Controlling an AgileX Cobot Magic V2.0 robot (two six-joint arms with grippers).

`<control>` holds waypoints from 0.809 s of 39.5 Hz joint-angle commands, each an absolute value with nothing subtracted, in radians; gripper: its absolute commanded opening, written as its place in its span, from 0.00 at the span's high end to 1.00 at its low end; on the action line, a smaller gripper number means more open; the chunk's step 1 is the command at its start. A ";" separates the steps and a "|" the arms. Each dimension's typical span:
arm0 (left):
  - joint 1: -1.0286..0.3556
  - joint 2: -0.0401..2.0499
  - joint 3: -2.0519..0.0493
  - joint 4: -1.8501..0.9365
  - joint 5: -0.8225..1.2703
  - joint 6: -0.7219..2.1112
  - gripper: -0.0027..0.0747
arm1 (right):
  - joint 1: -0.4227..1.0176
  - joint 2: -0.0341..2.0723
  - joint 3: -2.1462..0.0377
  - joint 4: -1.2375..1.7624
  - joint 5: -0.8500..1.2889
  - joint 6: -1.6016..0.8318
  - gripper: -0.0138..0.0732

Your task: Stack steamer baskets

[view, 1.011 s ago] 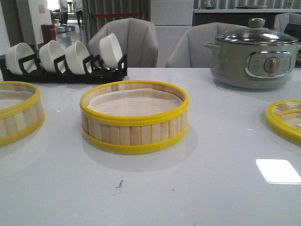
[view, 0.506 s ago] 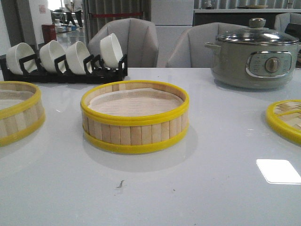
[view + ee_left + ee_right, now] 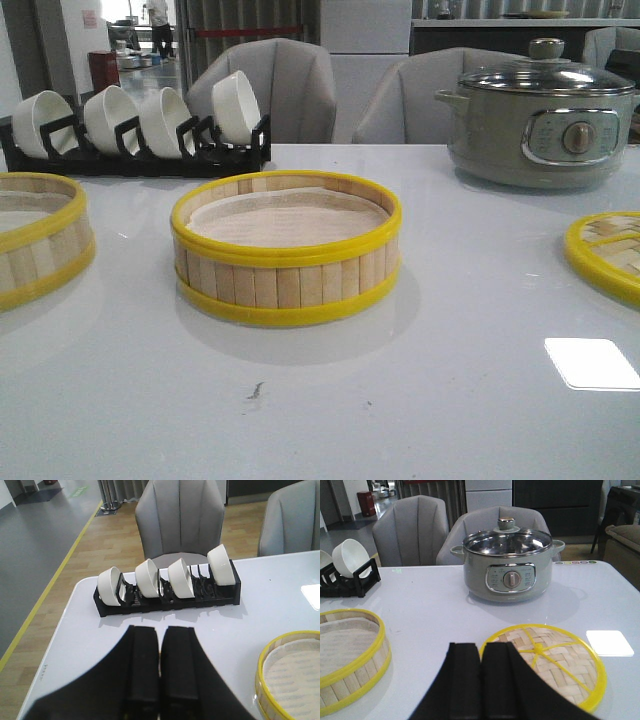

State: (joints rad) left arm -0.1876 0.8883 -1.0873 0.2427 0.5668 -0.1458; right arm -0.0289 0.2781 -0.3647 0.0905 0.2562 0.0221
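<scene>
One steamer basket (image 3: 286,247) of bamboo slats with yellow rims and a pale liner stands at the middle of the white table. A second steamer basket (image 3: 35,235) stands at the left edge, partly cut off. The middle basket also shows in the right wrist view (image 3: 350,657), and a basket rim shows in the left wrist view (image 3: 290,672). My left gripper (image 3: 160,630) is shut and empty above the table near the bowl rack. My right gripper (image 3: 481,647) is shut and empty beside the woven lid. Neither gripper shows in the front view.
A flat woven-bamboo lid (image 3: 555,662) with yellow rim lies at the right, also in the front view (image 3: 610,255). A black rack of white bowls (image 3: 135,130) stands at the back left. A grey-green electric pot (image 3: 545,115) with glass lid stands at the back right. Grey chairs stand behind the table.
</scene>
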 commanded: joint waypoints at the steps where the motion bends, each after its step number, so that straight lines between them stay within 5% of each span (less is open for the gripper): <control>1: -0.192 0.882 -1.127 0.248 0.497 -0.148 0.86 | -0.028 0.481 -0.549 0.093 0.209 0.000 0.76; 14: -0.192 0.882 -1.127 0.244 0.536 -0.148 0.86 | -0.028 0.890 -0.888 0.094 0.306 0.000 0.76; 32: -0.192 0.882 -1.127 0.226 0.568 -0.148 0.86 | -0.026 0.924 -0.898 0.125 0.295 0.018 0.76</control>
